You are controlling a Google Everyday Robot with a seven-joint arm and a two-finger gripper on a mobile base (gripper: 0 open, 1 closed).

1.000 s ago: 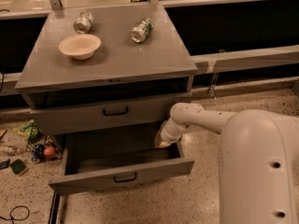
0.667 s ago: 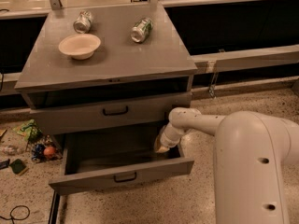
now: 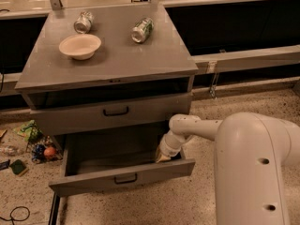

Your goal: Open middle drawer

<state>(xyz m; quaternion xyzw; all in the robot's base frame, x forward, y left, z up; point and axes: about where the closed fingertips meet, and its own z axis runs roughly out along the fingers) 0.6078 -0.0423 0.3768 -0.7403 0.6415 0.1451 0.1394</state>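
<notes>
The grey cabinet (image 3: 112, 64) has the top drawer (image 3: 75, 118) with a flat grey front and a small black bar handle (image 3: 116, 111); its front sits close under the cabinet top. Below it, the middle drawer (image 3: 154, 170) is pulled far out, with its own black handle (image 3: 125, 178). My gripper (image 3: 164, 156) is at the end of the white arm (image 3: 197, 128). It reaches down into the right side of the open middle drawer, below and to the right of the top drawer's handle.
On the cabinet top are a cream bowl (image 3: 80, 46) and two cans lying on their sides (image 3: 83, 22) (image 3: 142, 29). Litter (image 3: 33, 144) lies on the floor at the left. A cable (image 3: 14, 214) lies at the bottom left. My white arm body (image 3: 258, 172) fills the lower right.
My gripper has moved down and slightly left, deeper into the open middle drawer. The drawers have not visibly moved.
</notes>
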